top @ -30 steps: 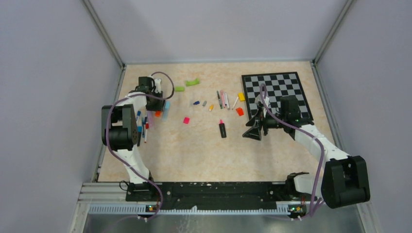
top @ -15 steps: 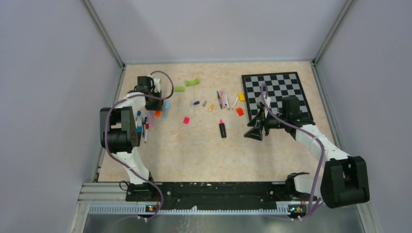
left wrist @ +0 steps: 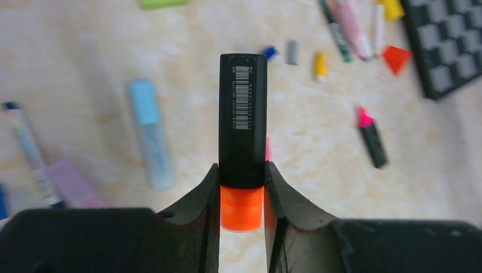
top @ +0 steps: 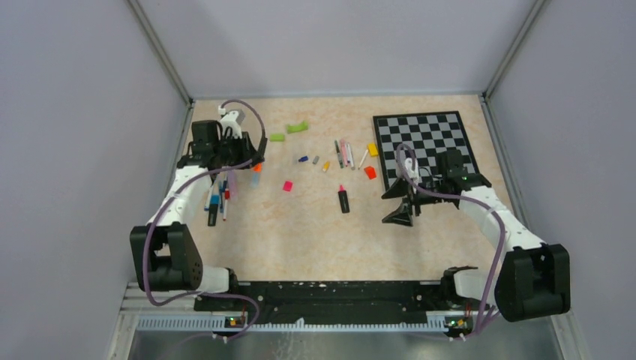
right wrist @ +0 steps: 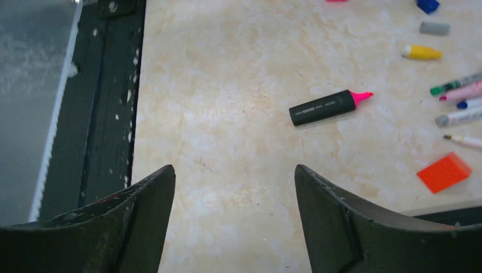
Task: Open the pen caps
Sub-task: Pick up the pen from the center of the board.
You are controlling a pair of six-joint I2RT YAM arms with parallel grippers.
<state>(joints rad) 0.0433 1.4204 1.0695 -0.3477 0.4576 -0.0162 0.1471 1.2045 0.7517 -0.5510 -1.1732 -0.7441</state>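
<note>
Clearly, the far-left side of the counter [top: 300,240] carries a cluster of thin pens [top: 217,199], lying by the side wall beneath the left arm. The left end effector [top: 252,160] is held off the counter just beside them and is clamped on a black highlighter [left wrist: 242,114]. In the left wrist view both fingers [left wrist: 211,199] press its sides where the black barrel meets its orange cap [left wrist: 241,209]. The cap sits on the barrel between the fingers, and the barcoded barrel sticks out past the fingertips. Below it, blurred, a light blue highlighter [left wrist: 150,133] and a lilac one [left wrist: 71,183] lie flat.

Further right a pink cap [top: 287,185] lies alone, with two green curved pieces [top: 298,127] toward the back wall. Next come a blue cap [top: 302,159], a grey cap [top: 316,160] and a yellow cap [top: 325,166] in a loose row, each apart from any pen. Nearer the arms a second black highlighter [right wrist: 324,107] lies flat with its pink tip bare.

A bundle of pens [top: 345,154] lies just left of the chessboard [top: 427,139]. A yellow block [top: 373,149] and an orange block [top: 370,172] sit beside the board's left edge. The right end effector [right wrist: 233,170] hovers near the board's near-left corner, fingers apart, with nothing between them and bare counter beneath.
</note>
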